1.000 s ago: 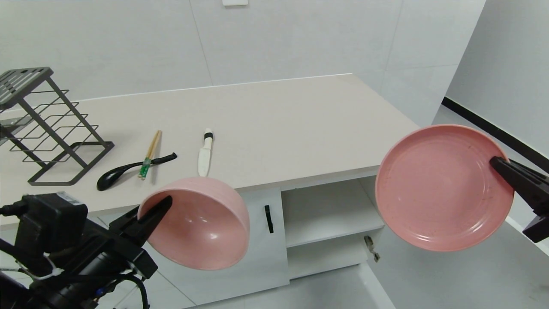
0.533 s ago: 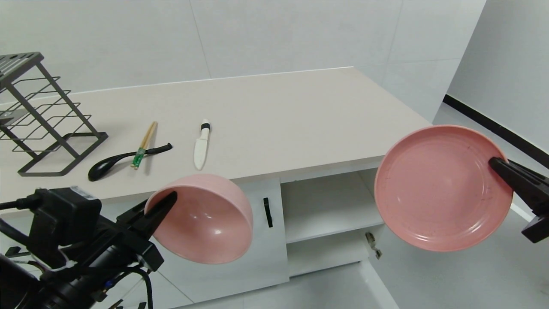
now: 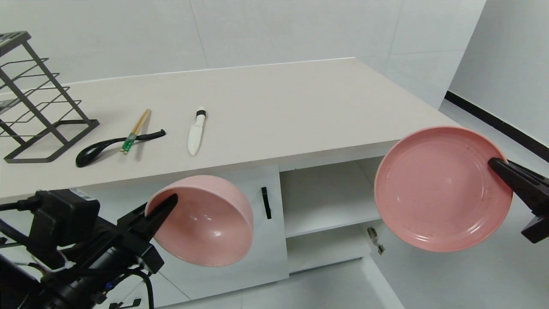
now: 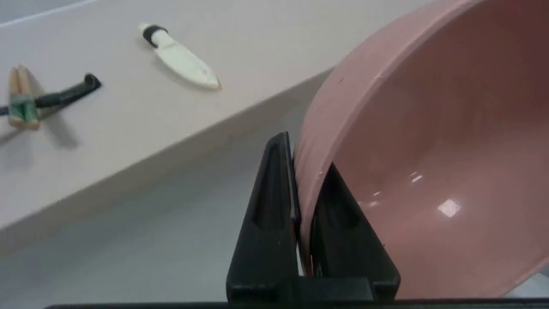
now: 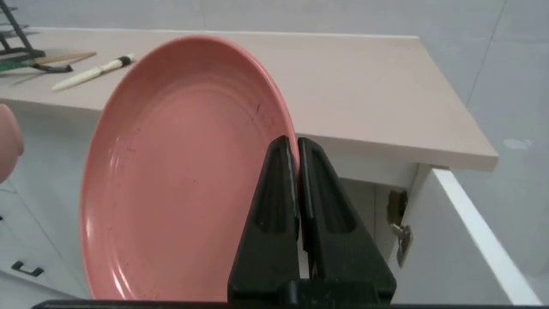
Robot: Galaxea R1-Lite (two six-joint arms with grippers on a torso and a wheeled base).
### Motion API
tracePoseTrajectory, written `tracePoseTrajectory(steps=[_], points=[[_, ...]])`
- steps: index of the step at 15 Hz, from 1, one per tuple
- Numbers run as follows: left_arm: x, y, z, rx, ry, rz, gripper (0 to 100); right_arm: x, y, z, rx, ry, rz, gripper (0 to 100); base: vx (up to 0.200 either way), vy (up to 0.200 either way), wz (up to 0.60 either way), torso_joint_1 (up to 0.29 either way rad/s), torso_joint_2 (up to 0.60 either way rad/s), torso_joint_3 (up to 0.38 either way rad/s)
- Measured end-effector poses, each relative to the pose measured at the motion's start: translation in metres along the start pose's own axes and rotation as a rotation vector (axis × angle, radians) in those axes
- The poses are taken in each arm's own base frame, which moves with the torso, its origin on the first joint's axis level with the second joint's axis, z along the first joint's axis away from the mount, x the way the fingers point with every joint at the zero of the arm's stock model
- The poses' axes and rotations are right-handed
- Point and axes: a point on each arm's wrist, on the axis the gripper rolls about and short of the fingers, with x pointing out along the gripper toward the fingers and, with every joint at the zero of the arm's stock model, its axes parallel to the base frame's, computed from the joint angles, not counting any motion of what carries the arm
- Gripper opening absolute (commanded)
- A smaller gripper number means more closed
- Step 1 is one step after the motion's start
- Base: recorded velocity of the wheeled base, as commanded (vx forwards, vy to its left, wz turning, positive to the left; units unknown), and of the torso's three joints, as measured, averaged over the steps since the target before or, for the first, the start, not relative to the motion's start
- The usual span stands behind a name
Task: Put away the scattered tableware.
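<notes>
My left gripper is clamped down tight on the rim of the pink bowl. It's held tipped on its side in the air, in front of the closed cabinet door and below the counter edge. My right gripper is pinched shut on the rim of the pink plate, held nearly on edge by the open shelves. Up on the counter are the white knife, the black spoon with chopsticks crossing its handle, and the wire rack far left.
</notes>
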Motion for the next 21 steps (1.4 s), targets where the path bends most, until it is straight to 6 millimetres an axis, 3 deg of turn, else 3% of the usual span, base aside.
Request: tracePoseTrajectory(steps=[8, 15, 21], points=[[-0.001, 0.000, -0.001, -0.002, 0.006, -0.002, 0, -0.001, 0.000, -0.001, -0.008, 0.007, -0.001, 0, 0.000, 0.000, 0.00, -0.099, 0.19, 0.086], [-0.001, 0.000, -0.001, 0.000, 0.007, -0.001, 0, -0.001, 0.001, -0.004, -0.002, 0.022, 0.003, 0, 0.000, 0.000, 0.00, -0.235, 0.33, 0.133], [-0.001, -0.006, -0.007, -0.002, 0.036, -0.044, 0, 0.000, 0.005, -0.025, 0.041, 0.121, 0.032, 0, 0.000, 0.000, 0.00, -0.066, 0.23, 0.080]])
